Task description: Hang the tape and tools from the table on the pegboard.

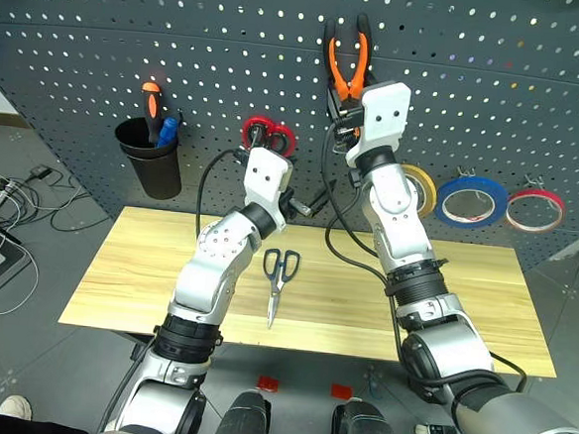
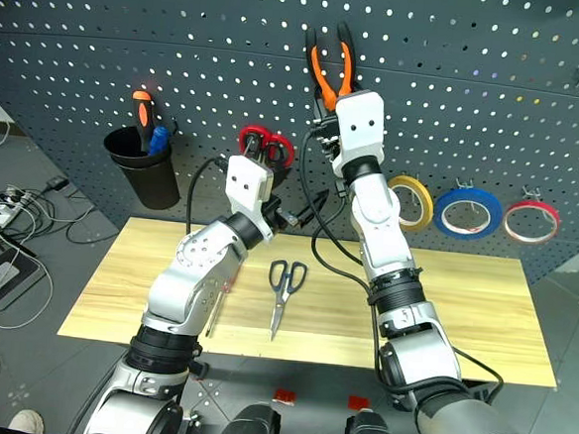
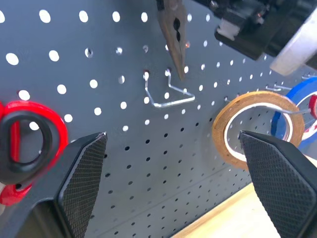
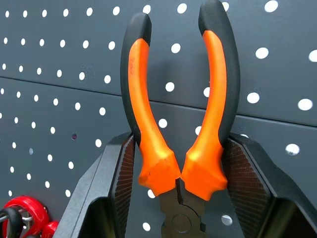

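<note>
Tape hung, pliers being hung

Your right gripper (image 4: 179, 171) pinches the pliers (image 1: 347, 57) at the pegboard (image 1: 83, 44), left gripper (image 3: 173, 163) spread; blue tape (image 1: 471, 201) hangs at 3 o'clock, scissors (image 1: 278, 276) remain on the table (image 1: 117, 265).

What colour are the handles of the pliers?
Orange with black tips, clearest in the right wrist view: pliers.

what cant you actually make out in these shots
- Red-handled screwdriver on the pale wood table: right eye view, mostly hidden behind the left arm.
- Orange-and-black-handled pliers: right wrist view, nose cut off by the frame edge between the right pincer fingers.
- Black cup on the dark grey pegboard: left eye view, contents hidden below the rim.
</note>
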Robot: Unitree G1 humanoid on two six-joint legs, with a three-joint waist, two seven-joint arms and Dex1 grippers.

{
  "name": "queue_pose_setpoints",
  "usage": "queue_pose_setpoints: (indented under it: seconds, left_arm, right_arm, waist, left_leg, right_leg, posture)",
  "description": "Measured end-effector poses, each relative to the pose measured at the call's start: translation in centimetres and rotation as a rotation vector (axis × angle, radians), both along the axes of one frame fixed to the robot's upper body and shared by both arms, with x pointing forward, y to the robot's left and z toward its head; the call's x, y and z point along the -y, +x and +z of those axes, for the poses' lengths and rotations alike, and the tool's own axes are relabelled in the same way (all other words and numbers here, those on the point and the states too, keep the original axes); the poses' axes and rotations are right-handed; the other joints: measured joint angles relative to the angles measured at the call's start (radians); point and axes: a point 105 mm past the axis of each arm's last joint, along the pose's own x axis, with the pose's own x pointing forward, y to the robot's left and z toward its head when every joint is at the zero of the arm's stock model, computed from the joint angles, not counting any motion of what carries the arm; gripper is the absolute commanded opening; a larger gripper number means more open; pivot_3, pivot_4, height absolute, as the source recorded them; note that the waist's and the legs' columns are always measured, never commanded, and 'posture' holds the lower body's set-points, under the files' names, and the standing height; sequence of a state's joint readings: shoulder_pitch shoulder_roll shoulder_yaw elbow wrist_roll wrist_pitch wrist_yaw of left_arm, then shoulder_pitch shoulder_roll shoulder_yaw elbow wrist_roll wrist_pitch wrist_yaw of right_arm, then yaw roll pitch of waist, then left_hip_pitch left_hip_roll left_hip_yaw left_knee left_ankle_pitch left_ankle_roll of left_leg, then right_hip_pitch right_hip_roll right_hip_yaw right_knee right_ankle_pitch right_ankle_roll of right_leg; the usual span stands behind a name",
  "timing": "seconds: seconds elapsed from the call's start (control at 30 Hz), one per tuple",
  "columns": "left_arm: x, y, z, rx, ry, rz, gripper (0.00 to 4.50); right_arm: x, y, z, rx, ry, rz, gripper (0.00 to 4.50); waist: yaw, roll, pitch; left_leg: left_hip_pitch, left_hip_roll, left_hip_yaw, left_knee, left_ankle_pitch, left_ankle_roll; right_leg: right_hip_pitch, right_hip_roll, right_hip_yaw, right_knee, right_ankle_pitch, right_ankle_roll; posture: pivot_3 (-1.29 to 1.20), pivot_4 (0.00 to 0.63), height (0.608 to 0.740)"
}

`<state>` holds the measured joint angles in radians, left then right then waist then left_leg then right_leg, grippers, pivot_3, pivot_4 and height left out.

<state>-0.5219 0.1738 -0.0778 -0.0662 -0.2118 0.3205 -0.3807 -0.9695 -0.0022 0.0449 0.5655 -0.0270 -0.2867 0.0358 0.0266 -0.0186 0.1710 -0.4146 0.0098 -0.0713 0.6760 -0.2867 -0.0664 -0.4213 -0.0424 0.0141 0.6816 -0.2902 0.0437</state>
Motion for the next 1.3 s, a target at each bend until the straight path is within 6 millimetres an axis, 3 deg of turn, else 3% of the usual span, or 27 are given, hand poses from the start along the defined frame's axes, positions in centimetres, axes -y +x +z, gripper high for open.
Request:
queue_pose_setpoints:
  seconds: [0.33, 0.57, 0.8, 1.1, 1.3]
  left_arm:
    - [-0.1, 0.1, -0.1, 0.001, 0.008, 0.009, 4.5]
    - [-0.4, 0.3, -0.3, -0.005, 0.017, 0.019, 4.5]
    - [-0.5, 0.4, -0.5, -0.011, 0.019, 0.022, 4.5]
    - [-0.4, 0.4, -0.5, -0.011, 0.017, 0.022, 4.5]
    - [-0.6, 0.0, -1.3, -0.032, 0.017, 0.024, 4.5]
  right_arm:
    - [0.1, 0.6, -1.5, -0.057, 0.051, -0.013, 2.36]
    - [0.6, 1.0, -4.6, -0.159, 0.059, -0.045, 2.36]
    - [0.7, 1.0, -4.6, -0.158, 0.059, -0.054, 4.48]
    - [1.3, 0.4, -4.0, -0.124, 0.072, -0.059, 4.48]
    - [1.8, -1.1, -5.9, -0.157, 0.044, -0.034, 4.48]
  waist:
    - [0.001, 0.0, 0.0]
    - [0.001, 0.0, 0.0]
    - [0.001, 0.001, 0.0]
    - [0.003, 0.001, 0.0]
    - [0.002, 0.001, 0.0]
  left_leg:
    - [0.0, 0.0, 0.0, 0.0, 0.0, 0.0]
    - [0.0, 0.0, 0.0, 0.0, 0.0, 0.0]
    - [0.0, 0.0, 0.0, 0.0, 0.0, 0.0]
    - [0.001, 0.0, -0.001, 0.001, 0.0, 0.0]
    - [0.001, 0.0, 0.0, 0.0, 0.0, 0.0]
  right_leg:
    - [0.0, 0.0, 0.0, 0.0, 0.0, 0.0]
    - [0.0, 0.0, 0.0, 0.0, 0.0, 0.0]
    - [0.0, 0.0, 0.0, 0.0, 0.0, 0.0]
    - [0.001, 0.0, 0.0, 0.001, 0.0, 0.0]
    - [0.0, 0.0, 0.001, 0.001, 0.0, 0.0]
  posture:
    - [0.21, 0.171, 0.74]
    - [0.2, 0.175, 0.74]
    - [0.2, 0.172, 0.74]
    - [0.2, 0.166, 0.74]
    - [0.19, 0.165, 0.74]
